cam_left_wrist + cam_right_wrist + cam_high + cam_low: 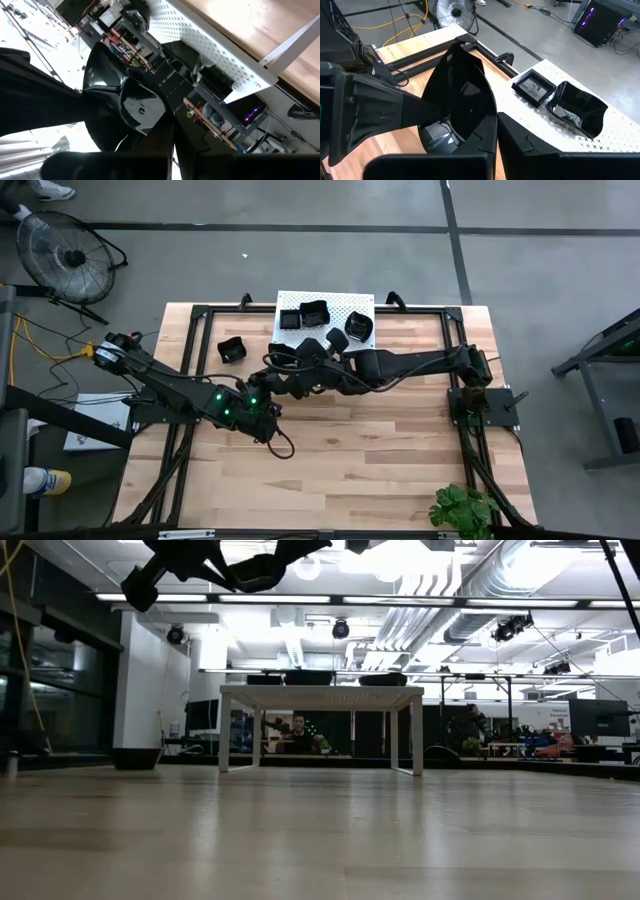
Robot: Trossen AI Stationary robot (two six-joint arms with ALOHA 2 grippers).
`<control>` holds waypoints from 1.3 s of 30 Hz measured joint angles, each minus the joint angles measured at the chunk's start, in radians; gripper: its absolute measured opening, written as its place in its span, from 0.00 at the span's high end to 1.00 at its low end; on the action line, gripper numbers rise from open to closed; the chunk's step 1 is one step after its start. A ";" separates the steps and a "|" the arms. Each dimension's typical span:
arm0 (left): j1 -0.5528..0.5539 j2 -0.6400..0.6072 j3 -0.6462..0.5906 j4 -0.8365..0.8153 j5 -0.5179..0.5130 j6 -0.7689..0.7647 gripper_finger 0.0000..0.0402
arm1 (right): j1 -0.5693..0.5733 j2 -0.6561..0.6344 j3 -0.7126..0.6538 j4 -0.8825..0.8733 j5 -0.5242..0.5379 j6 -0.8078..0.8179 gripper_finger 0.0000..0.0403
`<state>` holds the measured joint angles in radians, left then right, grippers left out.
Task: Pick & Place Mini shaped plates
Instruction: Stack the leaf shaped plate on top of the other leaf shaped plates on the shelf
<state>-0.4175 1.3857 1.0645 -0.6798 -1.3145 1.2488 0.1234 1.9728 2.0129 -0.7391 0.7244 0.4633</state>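
Holding one glossy black wavy-rimmed mini plate (462,92) between both arms, I see the right gripper (495,131) clamped on its edge and the left gripper (167,137) clamped on it too, just in front of the white perforated rectangular stand (362,304). Three black dishes already sit on that stand: a flat square plate (534,87) and two deeper ones (577,110). One more small black dish (231,350) lies on the wooden table (400,450) beside the stand, not yet placed. Both dark arms crowd the stand's front edge, so I judge clearance tight.
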 joint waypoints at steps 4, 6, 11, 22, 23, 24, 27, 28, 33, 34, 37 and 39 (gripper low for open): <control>-0.002 0.000 0.000 0.004 0.017 0.002 0.97 | 0.000 0.000 0.000 0.005 -0.016 -0.001 0.99; -0.002 0.000 0.000 0.006 0.023 0.004 0.95 | 0.000 0.000 0.000 0.005 -0.022 -0.001 0.99; -0.002 0.000 0.000 0.008 0.017 0.004 0.87 | 0.001 0.000 0.000 0.006 -0.037 -0.005 1.00; -0.002 -0.001 0.000 0.045 -0.032 0.034 0.65 | 0.001 0.000 0.000 0.004 -0.044 -0.019 1.00; -0.002 -0.001 0.000 0.046 -0.031 0.034 0.63 | 0.001 0.000 0.000 0.004 -0.043 -0.019 1.00; -0.002 -0.001 0.000 0.046 -0.032 0.034 0.61 | 0.001 0.000 0.000 0.004 -0.043 -0.019 1.00; -0.002 -0.001 0.000 0.046 -0.031 0.034 0.55 | 0.001 0.000 0.000 0.004 -0.033 -0.019 1.00; -0.002 -0.001 0.000 0.046 -0.031 0.034 0.53 | 0.001 0.000 0.000 0.004 -0.028 -0.019 1.00; -0.002 -0.001 0.000 0.045 -0.037 0.052 0.47 | -0.001 0.000 0.000 0.000 -0.016 -0.019 1.00; -0.002 -0.001 0.000 0.044 -0.038 0.053 0.46 | -0.004 0.000 0.001 -0.002 -0.017 -0.019 1.00; -0.002 -0.001 0.000 0.042 -0.038 0.054 0.46 | -0.010 0.000 0.001 -0.004 -0.025 -0.020 1.00; -0.002 -0.001 0.000 0.042 -0.038 0.053 0.45 | -0.012 0.000 0.002 -0.005 -0.026 -0.019 1.00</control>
<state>-0.4191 1.3849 1.0641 -0.6380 -1.3520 1.3021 0.1111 1.9724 2.0148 -0.7437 0.6987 0.4438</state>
